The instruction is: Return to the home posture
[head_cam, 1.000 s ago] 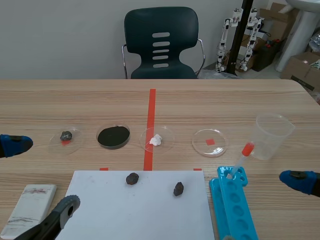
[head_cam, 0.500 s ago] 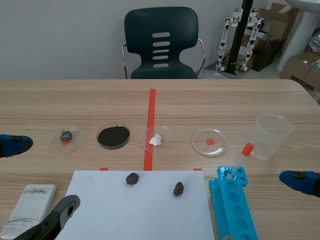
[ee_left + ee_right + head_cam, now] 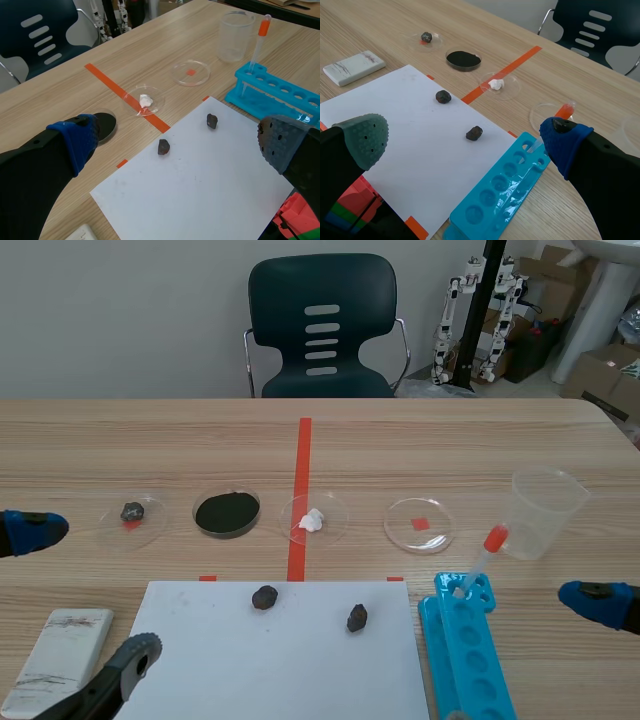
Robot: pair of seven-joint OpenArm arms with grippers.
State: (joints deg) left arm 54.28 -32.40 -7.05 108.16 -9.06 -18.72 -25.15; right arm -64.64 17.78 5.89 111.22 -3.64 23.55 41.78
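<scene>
Closing step, judged all but done: the left gripper (image 3: 177,142) lies at 9 o'clock of the white sheet (image 3: 280,660) and the right gripper (image 3: 466,140) at 3 o'clock, past the blue tube rack (image 3: 465,660). Each has its fingers spread wide and holds nothing. Any remaining move calls only for slight settling, clear of the dropper (image 3: 483,558) in the rack. The scene view shows only fingertips, so arm posture cannot be checked, and a red part (image 3: 296,214) beneath the left gripper is cut off and unidentifiable.
</scene>
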